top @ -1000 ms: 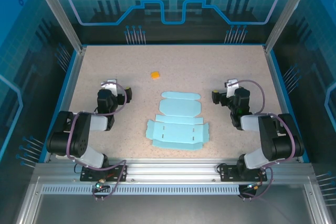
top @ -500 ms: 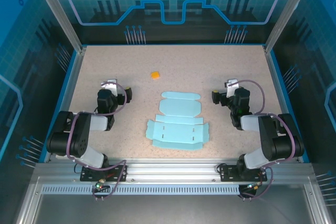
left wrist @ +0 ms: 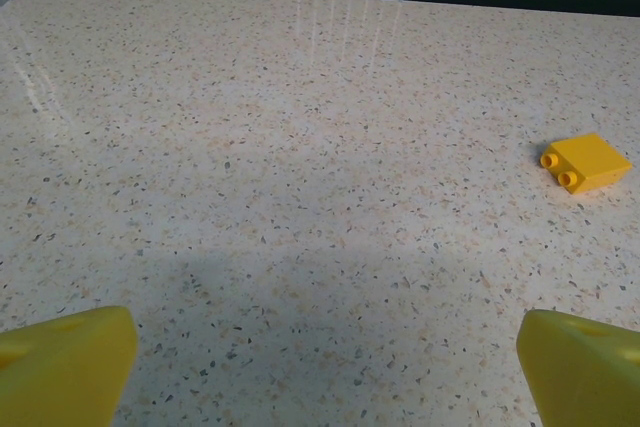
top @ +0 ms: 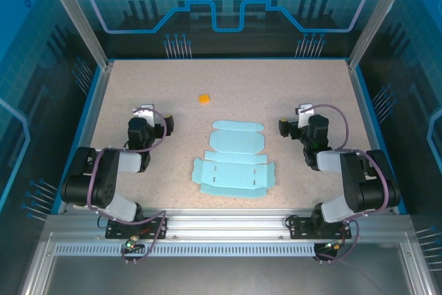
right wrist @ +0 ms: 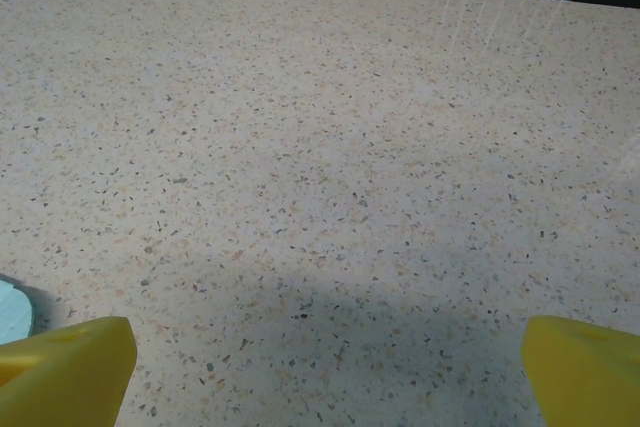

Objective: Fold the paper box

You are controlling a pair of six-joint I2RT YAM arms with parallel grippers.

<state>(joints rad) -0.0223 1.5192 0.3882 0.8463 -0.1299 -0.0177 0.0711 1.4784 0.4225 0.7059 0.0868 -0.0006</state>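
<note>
The paper box (top: 235, 164) lies flat and unfolded in the middle of the table, a light blue cut-out with rounded flaps and slots. My left gripper (top: 155, 117) rests low to its left, about a hand's width away, and is open. In the left wrist view its yellow fingertips (left wrist: 62, 367) stand wide apart over bare table. To the right of the cut-out my right gripper (top: 295, 119) is open too, with wide-set yellow fingertips (right wrist: 65, 367). A sliver of the paper box (right wrist: 12, 309) shows at the left edge of the right wrist view.
A small orange-yellow brick (top: 204, 99) lies behind the cut-out, and it also shows to the right in the left wrist view (left wrist: 585, 163). The speckled table (top: 228, 81) is ringed by a blue rim and metal posts (top: 74, 15).
</note>
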